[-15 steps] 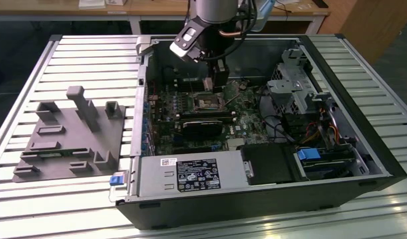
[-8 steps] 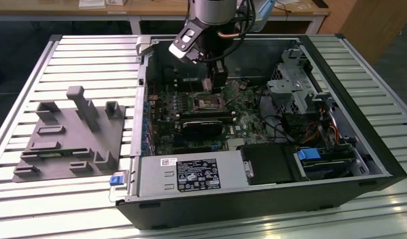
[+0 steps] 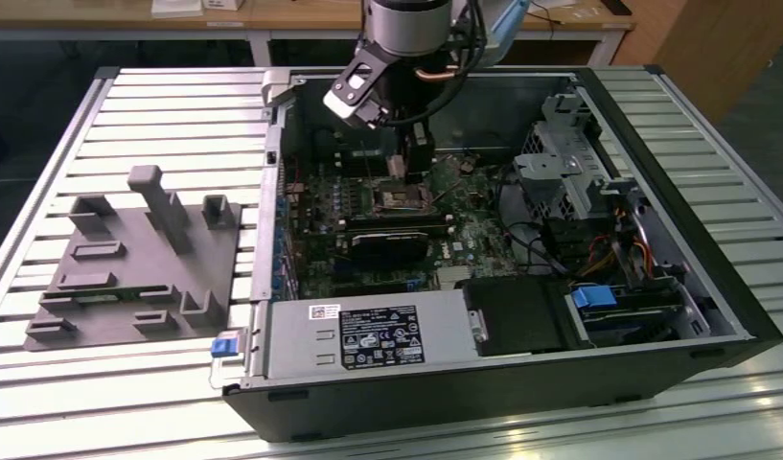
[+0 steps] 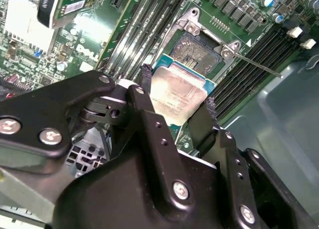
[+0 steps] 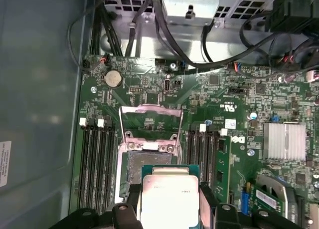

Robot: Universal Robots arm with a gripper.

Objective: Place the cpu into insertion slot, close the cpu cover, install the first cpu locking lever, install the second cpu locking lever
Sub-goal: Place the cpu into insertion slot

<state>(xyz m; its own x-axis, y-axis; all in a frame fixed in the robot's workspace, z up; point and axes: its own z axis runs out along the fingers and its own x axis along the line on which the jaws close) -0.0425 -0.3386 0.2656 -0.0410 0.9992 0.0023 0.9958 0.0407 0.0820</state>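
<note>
My gripper [image 4: 177, 89] is shut on the cpu [image 4: 174, 98], a flat square chip with a dull silver top on a green rim, held by two opposite edges between the black fingers [image 4: 145, 84]. The chip hangs a little above the motherboard, beside the insertion slot [image 4: 197, 48], whose dark frame and tan centre lie bare. In the first wrist view the cpu [image 5: 167, 190] overlaps the near edge of the insertion slot [image 5: 132, 168]. The cpu cover [image 5: 150, 110] stands flipped open behind the slot. In the exterior view the gripper [image 3: 412, 169] hovers inside the case over the slot [image 3: 404, 199].
Long black memory slots [image 5: 94, 164] flank the socket on both sides. A thin metal lever [image 4: 259, 67] sticks out from the socket's corner. Cables [image 5: 164, 34] and a drive cage [image 3: 564, 163] crowd one case wall. The power supply [image 3: 365, 335] and a grey fixture [image 3: 142, 259] are nearby.
</note>
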